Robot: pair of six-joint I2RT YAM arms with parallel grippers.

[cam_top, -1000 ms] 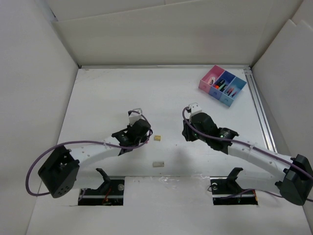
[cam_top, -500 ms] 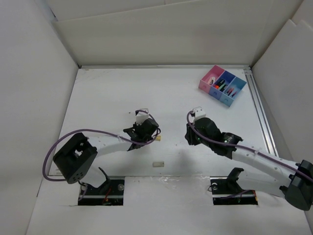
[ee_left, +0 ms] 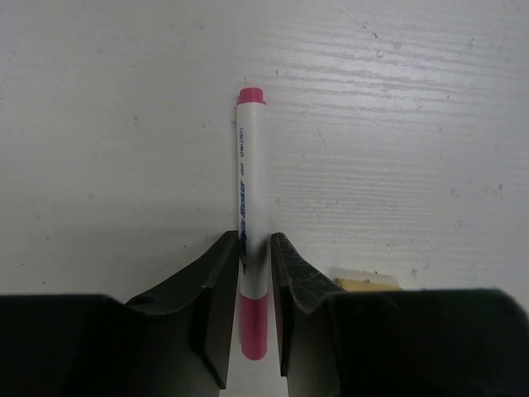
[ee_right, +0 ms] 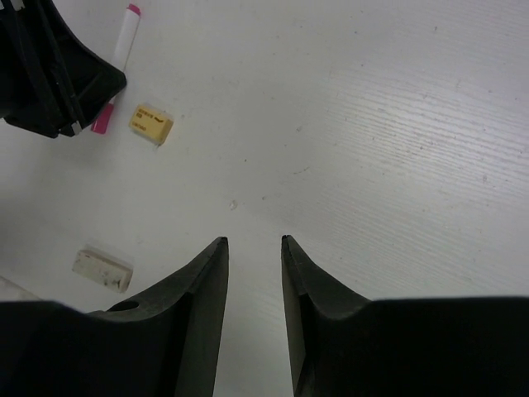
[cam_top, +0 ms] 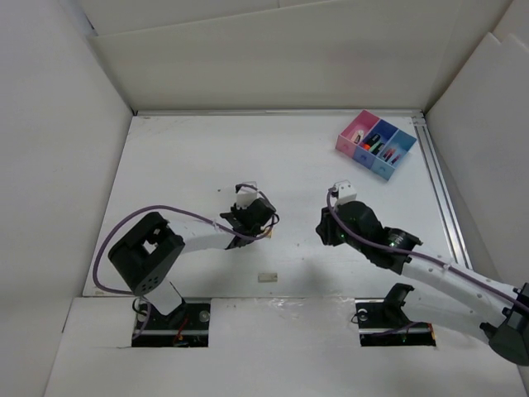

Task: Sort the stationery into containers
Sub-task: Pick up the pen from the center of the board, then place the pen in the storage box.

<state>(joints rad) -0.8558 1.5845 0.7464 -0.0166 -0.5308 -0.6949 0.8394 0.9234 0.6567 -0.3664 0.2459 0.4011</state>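
My left gripper (ee_left: 254, 248) is shut on a white pen with pink ends (ee_left: 250, 174) that lies on the white table, the jaws closed round its lower part. In the top view the left gripper (cam_top: 261, 222) hides the pen. A small yellowish eraser (ee_left: 364, 281) lies just right of it and shows from above (cam_top: 268, 234). My right gripper (ee_right: 253, 241) is open and empty above bare table, right of the eraser (ee_right: 152, 124); from above it sits mid-table (cam_top: 327, 233). The three-bin tray (cam_top: 347, 143) stands at the back right with several pens and markers in it.
A pale beige eraser (cam_top: 267, 277) lies near the front edge between the arms and also shows in the right wrist view (ee_right: 101, 266). White walls enclose the table. A metal rail (cam_top: 442, 194) runs along the right side.
My left gripper has moved right and a little forward, ending over the pen beside the yellowish eraser. My right gripper has drifted slightly right and nearer. The erasers and tray have not moved.
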